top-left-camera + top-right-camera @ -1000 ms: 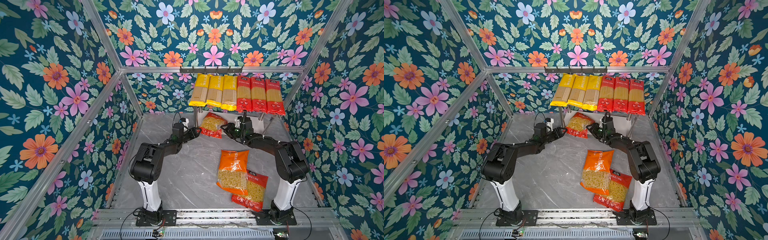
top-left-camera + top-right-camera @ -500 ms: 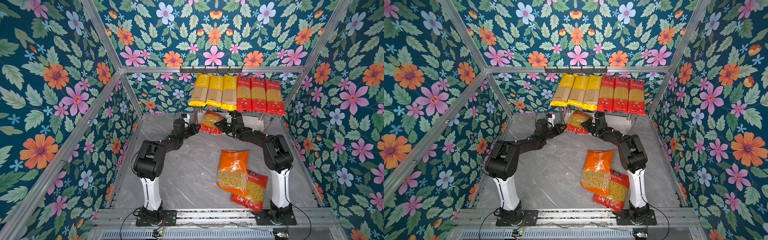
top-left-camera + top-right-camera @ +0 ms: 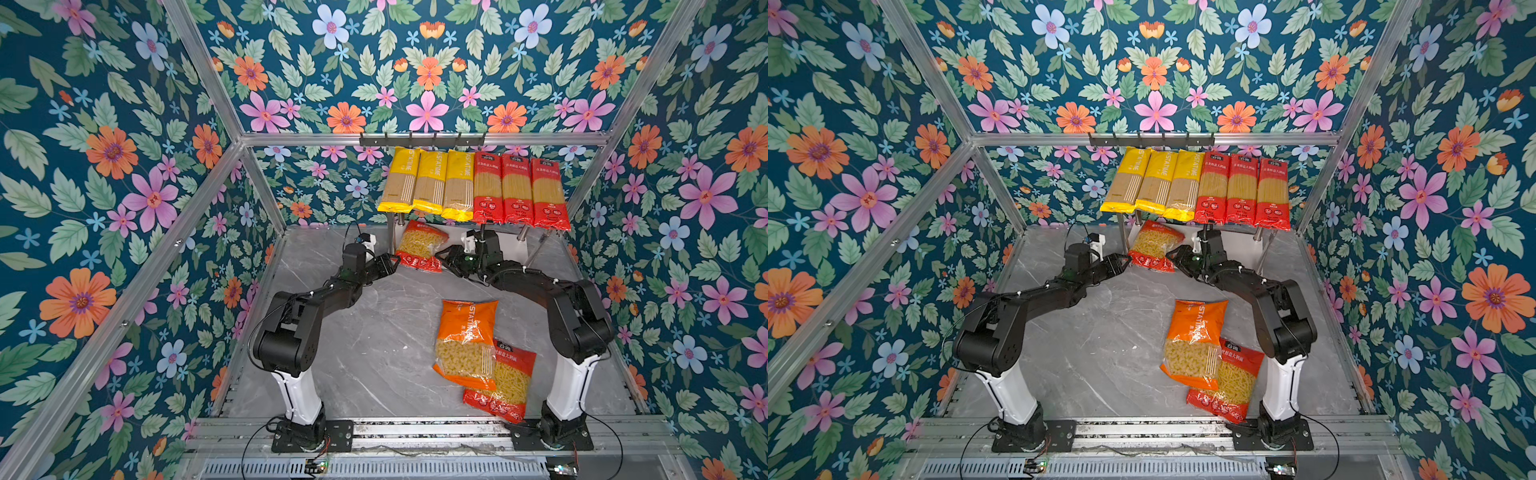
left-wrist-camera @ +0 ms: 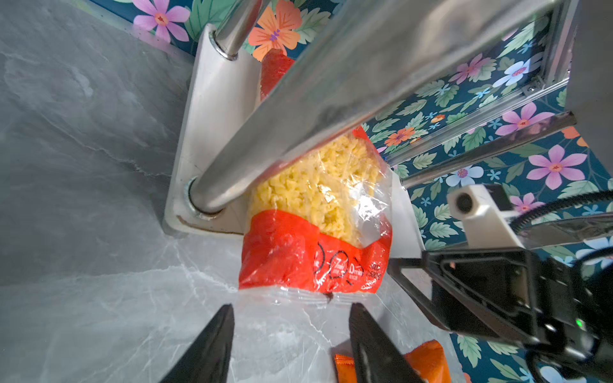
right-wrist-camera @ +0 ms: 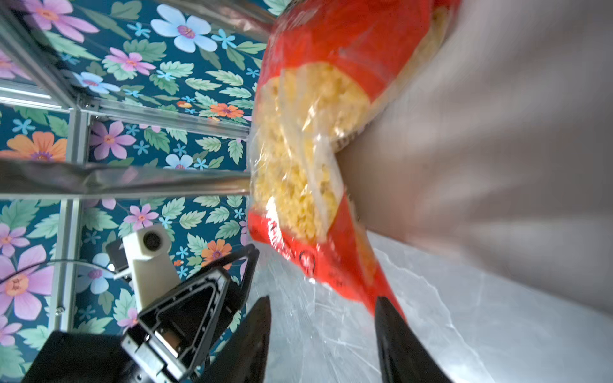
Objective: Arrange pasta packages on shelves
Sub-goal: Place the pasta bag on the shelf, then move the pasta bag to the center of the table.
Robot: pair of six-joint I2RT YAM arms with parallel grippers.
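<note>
Just above the middle of both top views, under the loaded upper board, the red short-pasta bag lies on the bottom board of the shelves. Its long axis runs front to back. The red printed end and clear seal point down-frame, and that end pokes out past the front edge onto the table. In the left wrist view it sits just beside a chrome post.

The left gripper is right at the seal, fingers spread with nothing pinched between them. Can't tell if the tips actually touch the plastic. The right gripper is also spread wide, with the bag's red corner just beside one finger and no grip on it.

Both arms reach low and far forward from their bases at the bottom of the frame and close in on the bag from either side: left gripper at its left corner, right gripper at its right.

On the top board, three yellow spaghetti packs and three red spaghetti packs lie side by side, long axes front to back, front ends overhanging.

Lower right of centre, an orange bag lies on the table, overlapping a second red bag.
</note>
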